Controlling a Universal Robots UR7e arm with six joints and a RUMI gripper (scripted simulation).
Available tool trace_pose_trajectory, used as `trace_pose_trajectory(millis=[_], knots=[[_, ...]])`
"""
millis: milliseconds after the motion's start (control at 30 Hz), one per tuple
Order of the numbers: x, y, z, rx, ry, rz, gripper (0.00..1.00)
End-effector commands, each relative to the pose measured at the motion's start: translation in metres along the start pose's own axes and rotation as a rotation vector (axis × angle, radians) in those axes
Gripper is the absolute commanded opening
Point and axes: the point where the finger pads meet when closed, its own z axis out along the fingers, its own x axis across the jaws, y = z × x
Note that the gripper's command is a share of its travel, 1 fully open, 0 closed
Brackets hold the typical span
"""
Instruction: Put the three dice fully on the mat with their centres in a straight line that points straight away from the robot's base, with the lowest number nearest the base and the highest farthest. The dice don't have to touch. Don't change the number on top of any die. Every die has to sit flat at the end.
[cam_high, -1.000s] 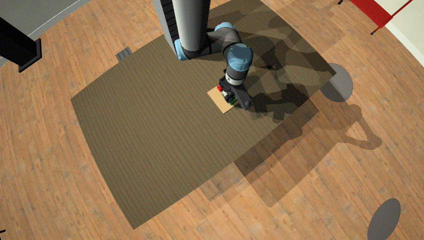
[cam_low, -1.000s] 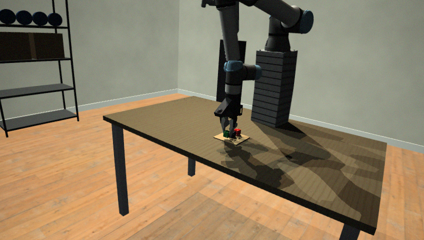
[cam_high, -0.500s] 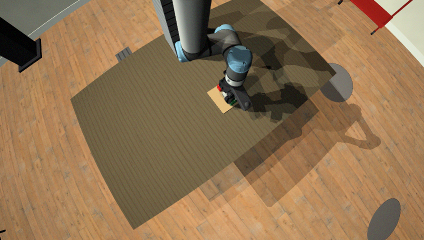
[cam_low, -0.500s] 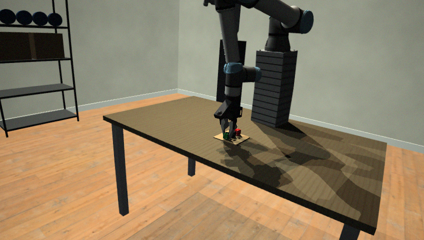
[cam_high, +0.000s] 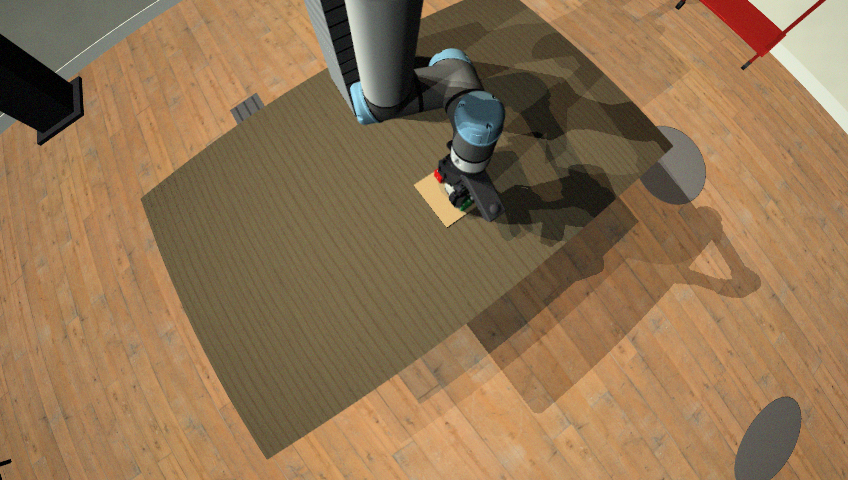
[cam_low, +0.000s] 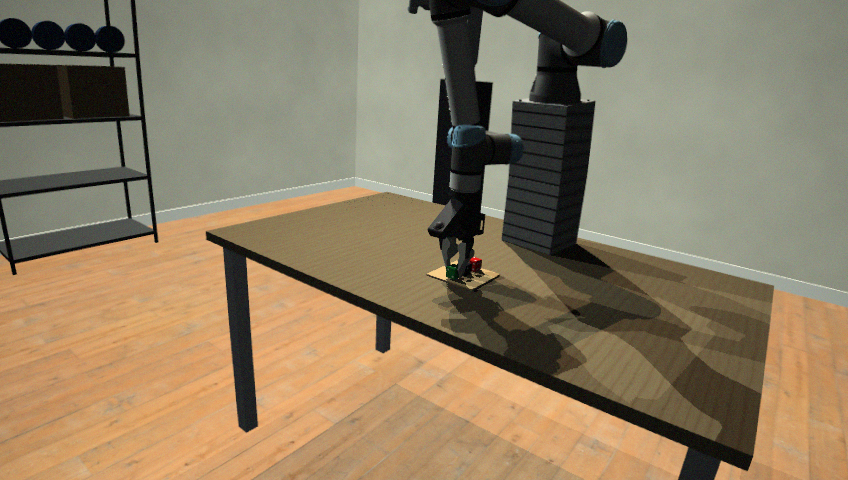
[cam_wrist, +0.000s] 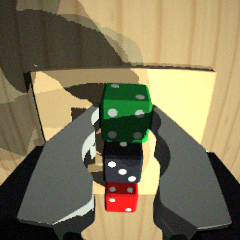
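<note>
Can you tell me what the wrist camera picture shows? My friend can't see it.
The gripper holds a green die between its two grey fingers above a tan mat. Below it sit a black die and a red die, all three in a line.

In the top view the wrist is covering most of the mat (cam_high: 433, 196); only slivers of the red die (cam_high: 438, 175) and green die (cam_high: 466, 205) are showing, and the black die is lying hidden. In the wrist view the green die (cam_wrist: 125, 112), clamped in the pincer (cam_wrist: 125, 131), is overlapping the black die (cam_wrist: 123, 164). Pips are reading too small in the exterior view.
</note>
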Motion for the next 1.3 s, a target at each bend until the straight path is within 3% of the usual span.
trace_pose_trajectory(millis=[0,1267], knots=[[0.0001,-0.0006,-0.0004,0.001,0.0,0.0,0.1],[0.0001,-0.0006,0.0035,0.001,0.0,0.0,0.1]])
